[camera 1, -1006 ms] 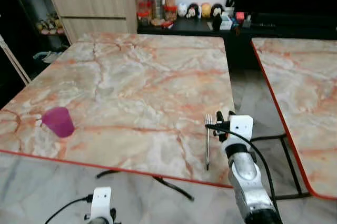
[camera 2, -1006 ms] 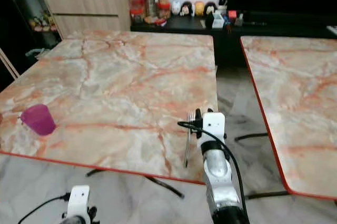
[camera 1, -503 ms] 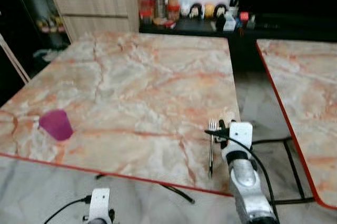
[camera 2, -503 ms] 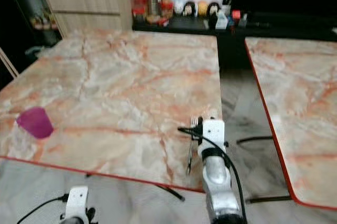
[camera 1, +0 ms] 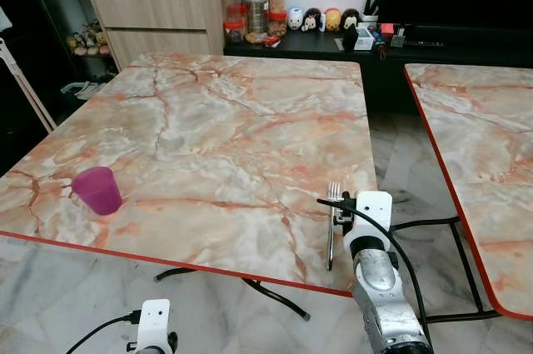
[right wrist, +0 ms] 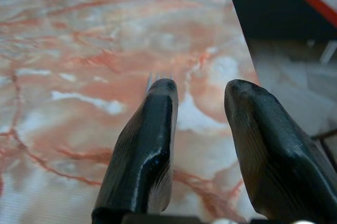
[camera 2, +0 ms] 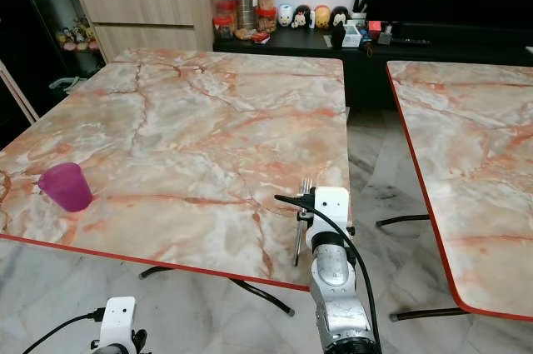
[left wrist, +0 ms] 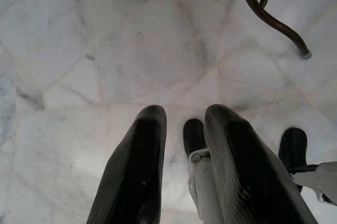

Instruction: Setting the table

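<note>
Fork (camera 1: 331, 233) lies flat on the marble desk (camera 1: 216, 137), near its front right corner, tines pointing away from the robot and handle reaching toward the red front edge. Going from the left: a purple plastic cup (camera 1: 97, 191) stands upright near the desk's front left corner, well apart from the fork, with bare marble between them. Below the desk's front edge the left pincer (left wrist: 181, 174) hangs idle over the pale marble floor (left wrist: 68, 81), its two black fingers a little apart and holding nothing; the desk's dark metal legs (left wrist: 268, 16) show beyond it. Farther right, the right pincer (right wrist: 200, 129) hovers at the desk's front right corner just beside the fork, its fingers spread apart and empty; in the right wrist view the fork's tines peek out past the tip of one finger (right wrist: 152, 145). A second marble desk (camera 1: 483, 162) with the same red edge stands to the right across a gap. At the back, a wooden cabinet (camera 1: 158, 17) and a dark low shelf with jars (camera 1: 254, 12) and small figurines (camera 1: 321, 18) line the wall.
</note>
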`<state>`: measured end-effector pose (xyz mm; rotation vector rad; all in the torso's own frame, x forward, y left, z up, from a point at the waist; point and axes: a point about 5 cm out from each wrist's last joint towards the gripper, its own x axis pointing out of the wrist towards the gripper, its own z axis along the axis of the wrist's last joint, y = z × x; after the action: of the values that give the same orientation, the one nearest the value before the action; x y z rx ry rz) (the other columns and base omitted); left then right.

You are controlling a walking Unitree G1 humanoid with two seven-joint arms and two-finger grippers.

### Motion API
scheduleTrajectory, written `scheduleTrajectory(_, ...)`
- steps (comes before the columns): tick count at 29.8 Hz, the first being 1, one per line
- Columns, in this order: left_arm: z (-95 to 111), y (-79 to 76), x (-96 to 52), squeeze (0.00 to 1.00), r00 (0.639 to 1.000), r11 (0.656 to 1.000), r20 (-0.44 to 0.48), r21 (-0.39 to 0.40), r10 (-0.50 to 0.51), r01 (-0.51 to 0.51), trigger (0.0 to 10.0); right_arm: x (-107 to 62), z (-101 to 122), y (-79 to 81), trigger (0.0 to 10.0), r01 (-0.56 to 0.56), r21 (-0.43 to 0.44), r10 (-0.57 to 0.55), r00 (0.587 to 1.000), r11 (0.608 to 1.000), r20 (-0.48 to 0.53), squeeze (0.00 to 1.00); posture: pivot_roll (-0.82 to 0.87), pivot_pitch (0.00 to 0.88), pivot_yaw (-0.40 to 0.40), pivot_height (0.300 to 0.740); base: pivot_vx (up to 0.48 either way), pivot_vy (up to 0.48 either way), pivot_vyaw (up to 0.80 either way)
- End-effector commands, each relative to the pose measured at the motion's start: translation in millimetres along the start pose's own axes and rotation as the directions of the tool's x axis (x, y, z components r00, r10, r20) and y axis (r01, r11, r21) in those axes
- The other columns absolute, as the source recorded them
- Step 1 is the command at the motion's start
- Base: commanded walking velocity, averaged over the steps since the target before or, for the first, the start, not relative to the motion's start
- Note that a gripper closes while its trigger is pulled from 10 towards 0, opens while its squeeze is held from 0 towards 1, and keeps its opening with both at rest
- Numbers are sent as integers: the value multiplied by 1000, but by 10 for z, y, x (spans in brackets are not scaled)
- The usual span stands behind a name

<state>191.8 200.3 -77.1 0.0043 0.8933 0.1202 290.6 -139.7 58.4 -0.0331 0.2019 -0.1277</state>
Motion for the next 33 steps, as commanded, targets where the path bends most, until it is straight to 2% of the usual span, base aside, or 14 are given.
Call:
scheduleTrajectory(1, -27, 36, -5, 0, 1000, 1000, -14, -2, 10, -10, 10000, 6, -5, 14, 10000, 1, 22, -1, 1000, 1000, -24, 0, -40, 0, 18, 740, 0, 0, 0)
scheduleTrajectory(4, -27, 35, -5, 0, 1000, 1000, -14, -2, 10, -10, 10000, 7, -9, 25, 10000, -12, 34, 13, 1000, 999, -27, 0, -39, 0, 18, 740, 0, 0, 0)
scheduleTrajectory(5, -25, 33, -5, 0, 1000, 1000, -13, -2, 9, -9, 10000, 7, -9, 40, 10000, -23, 55, 25, 999, 998, -30, 1000, -39, 0, 18, 740, 0, 0, 0)
scheduleTrajectory(8, -22, 32, -5, 0, 1000, 1000, -12, -2, 8, -8, 10000, 10, -9, 56, 10000, -29, 87, 33, 999, 996, -37, 1000, -39, 0, 19, 740, 0, 0, 0)
scheduleTrajectory(19, -13, 38, -3, 0, 1000, 1000, -9, -4, 10, -10, 10000, 27, 18, 120, 10000, -58, 74, 61, 997, 996, -37, 1000, -36, 0, 18, 740, 0, 0, 0)
scheduleTrajectory(20, -13, 38, -3, 0, 1000, 1000, -10, -4, 9, -9, 10000, 24, 17, 126, 10000, -58, 75, 61, 997, 996, -41, 0, -37, 0, 17, 740, 0, 0, 0)
scheduleTrajectory(33, -38, -7, -5, 0, 1000, 1000, -17, -15, -2, 1, 10000, 33, -89, 152, 10000, -45, 79, 56, 987, 996, -148, 0, -40, 0, 7, 740, 0, 0, 0)
